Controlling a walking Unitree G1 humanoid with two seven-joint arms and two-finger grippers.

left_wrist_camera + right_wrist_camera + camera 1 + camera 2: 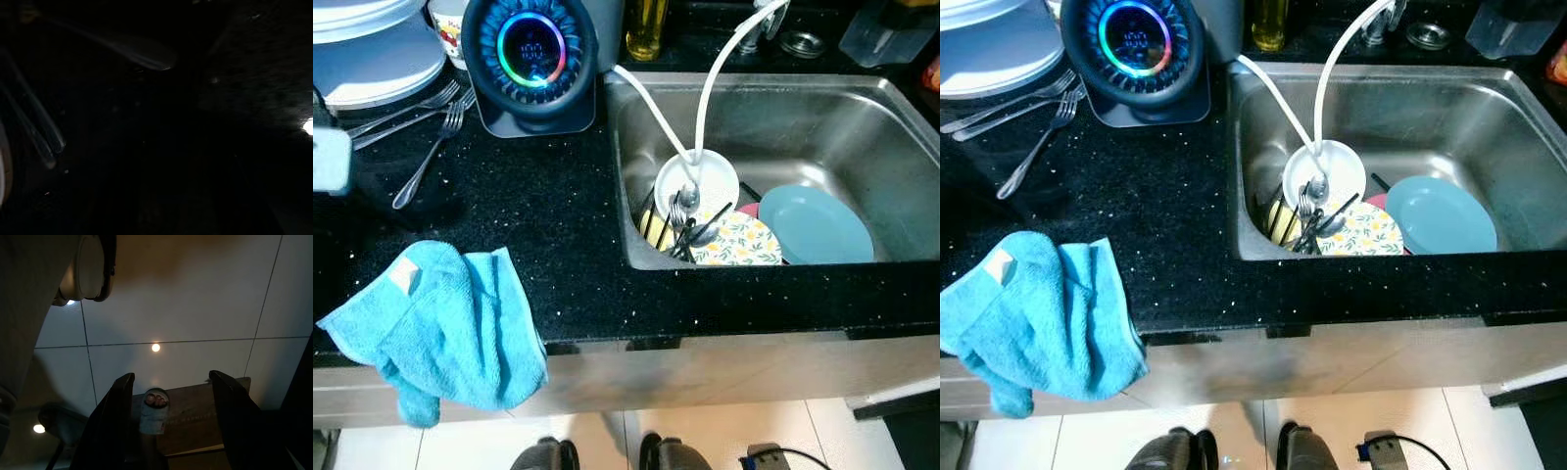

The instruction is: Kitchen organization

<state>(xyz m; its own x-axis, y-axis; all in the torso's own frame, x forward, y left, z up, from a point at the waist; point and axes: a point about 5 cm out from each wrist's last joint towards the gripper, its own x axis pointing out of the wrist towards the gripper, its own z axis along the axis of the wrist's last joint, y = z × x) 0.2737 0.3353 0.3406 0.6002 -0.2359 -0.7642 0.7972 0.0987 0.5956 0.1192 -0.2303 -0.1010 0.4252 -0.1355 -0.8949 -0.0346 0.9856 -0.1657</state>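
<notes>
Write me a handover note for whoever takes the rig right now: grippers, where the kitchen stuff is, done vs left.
Right gripper: open, holding nothing, hanging idle over the tiled floor.
Left gripper: its wrist view is too dark to tell its state; it looks along the dark counter near some cutlery.
Sink: white bowl, floral plate, blue plate and a cluster of cutlery stacked at its left end, with a white hose running down to the bowl.
Counter: forks beside white plates; blue towel draped over the front edge.
Done: nothing evident. Left: dishes in the sink, loose forks, towel.
</notes>
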